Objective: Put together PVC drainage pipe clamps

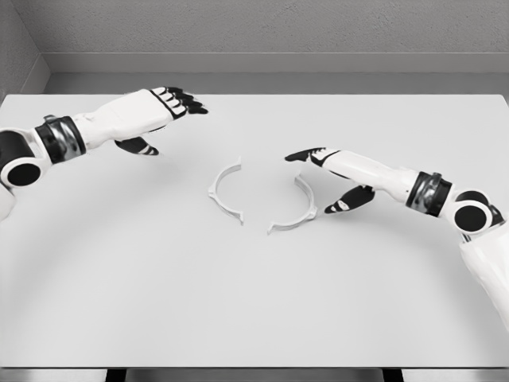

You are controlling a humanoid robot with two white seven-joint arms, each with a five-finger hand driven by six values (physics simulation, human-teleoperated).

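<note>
Two white half-ring clamp pieces lie flat near the table's middle. The left clamp half point(223, 191) curves open toward the right. The right clamp half point(300, 213) curves open toward the left, a gap between them. My right hand point(322, 171) hovers just right of the right half, fingers spread, its index tip close above that half's upper end, holding nothing. My left hand point(171, 107) floats at the upper left, well away from both pieces, fingers extended and empty.
The white table point(254, 310) fills the view; its front edge runs along the bottom. A grey wall stands behind the far edge.
</note>
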